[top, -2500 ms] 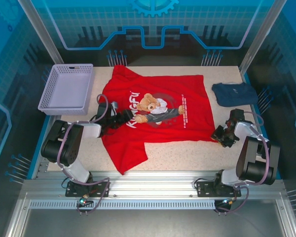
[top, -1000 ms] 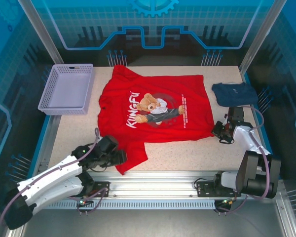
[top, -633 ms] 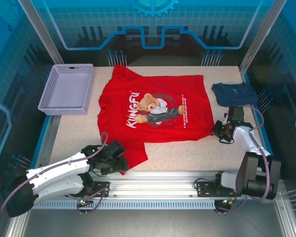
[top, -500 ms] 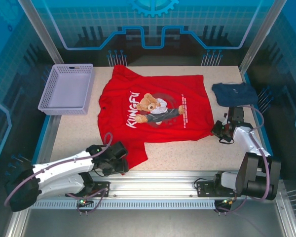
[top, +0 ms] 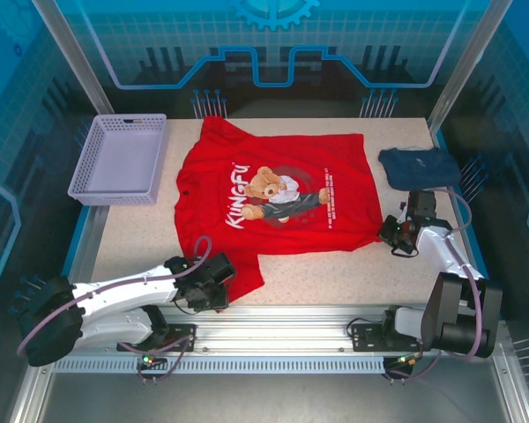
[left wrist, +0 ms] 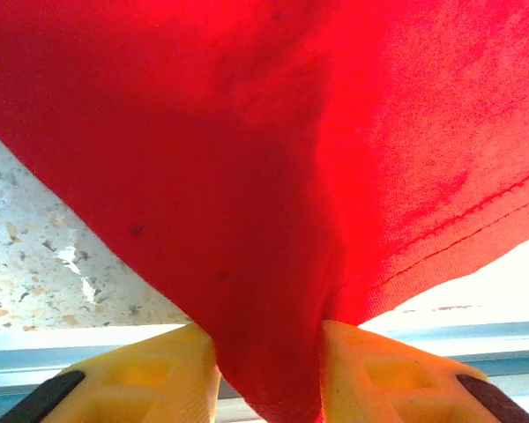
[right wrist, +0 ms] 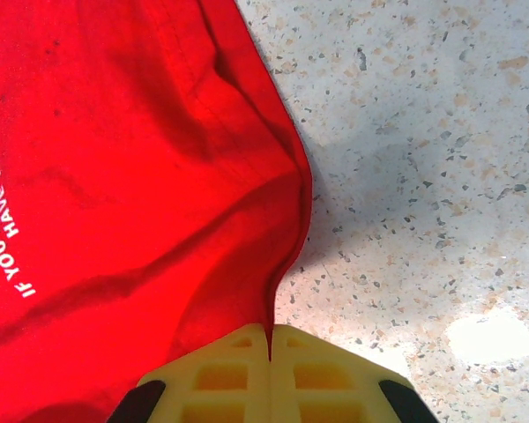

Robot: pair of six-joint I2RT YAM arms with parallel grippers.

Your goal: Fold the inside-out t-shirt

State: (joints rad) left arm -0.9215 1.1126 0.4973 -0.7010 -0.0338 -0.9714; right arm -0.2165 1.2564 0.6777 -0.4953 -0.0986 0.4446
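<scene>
Top external view: the right-side-out t-shirt (top: 282,198) lies spread flat across the middle of the table (top: 335,273), printed graphic (top: 269,196) facing up. A lilac basket (top: 119,159) sits at the far left. A folded navy garment (top: 419,166) sits at the far right, just beside the shirt's right edge.

Left gripper (top: 213,286): positioned at the shirt's near-left corner, close to the table's near edge. The left wrist view shows a bunch of red cloth filling the gap between the yellow pads (left wrist: 159,370), with the stitched hem running off to the right. Finding: closing on the shirt's corner.

Right gripper (top: 390,233): positioned at the shirt's near-right edge. The right wrist view shows the jaws pressed together on the hem, the cloth rising in a thin ridge from the pinch. Finding: grasping the shirt's edge.

Assessment: the right arm holds the near edge and the left is closing on its opposite end, probably so it can be lifted evenly and carried far for a first fold. No fold is made yet. The left grip is about to take a thick bunch, so the corner may drag unevenly.
</scene>
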